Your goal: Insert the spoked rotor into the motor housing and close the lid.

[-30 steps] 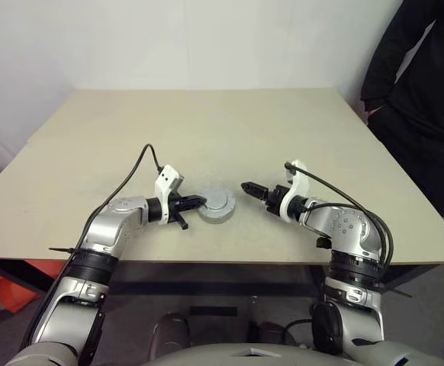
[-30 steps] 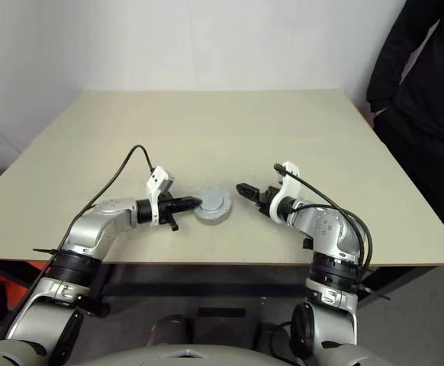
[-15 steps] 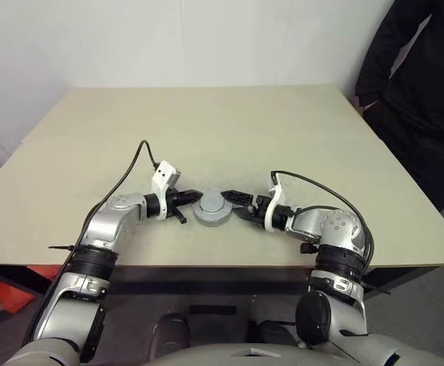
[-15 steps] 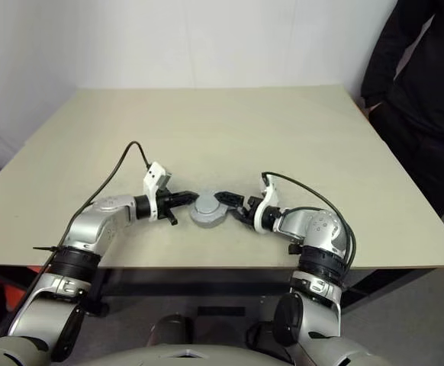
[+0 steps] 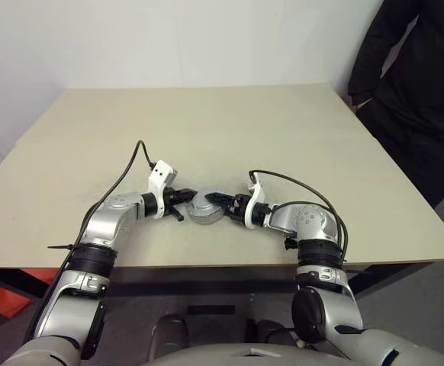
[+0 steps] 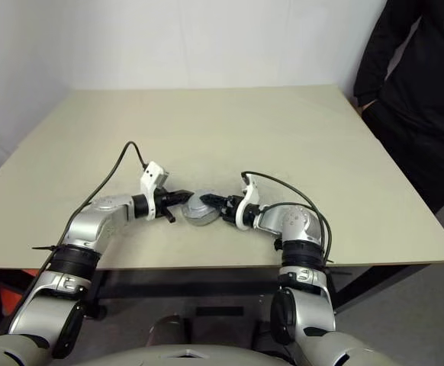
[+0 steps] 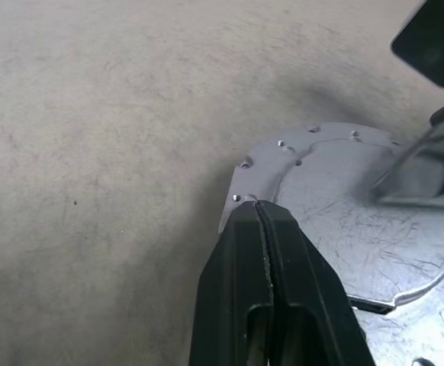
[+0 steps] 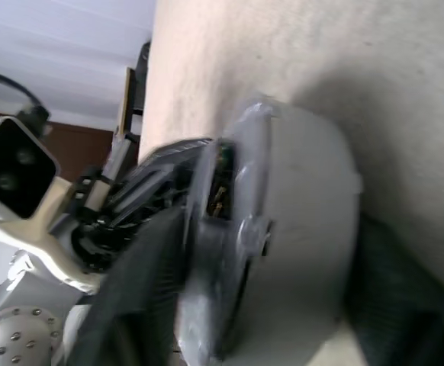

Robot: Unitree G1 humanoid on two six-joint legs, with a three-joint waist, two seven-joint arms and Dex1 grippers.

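The motor housing [image 5: 204,210], a short grey metal cup, stands near the table's front edge with the grey lid [image 7: 344,221] lying on it. In the right wrist view the housing [image 8: 306,221] shows coppery windings in a dark gap under the lid [image 8: 246,191]. My left gripper [image 5: 185,196] is shut, and its tip [image 7: 256,207] rests against the lid's left rim. My right gripper [image 5: 220,204] reaches over the housing's right side, level with the lid. The spoked rotor is hidden.
The beige table [image 5: 207,122] stretches far behind the housing. A person in black [image 5: 420,91] stands at its far right corner. A black cable [image 5: 134,164] loops up from my left wrist.
My right gripper has swung left from a short way off until it reaches over the housing. Its fingers have drawn closer together. The left gripper has stayed at the lid's rim.
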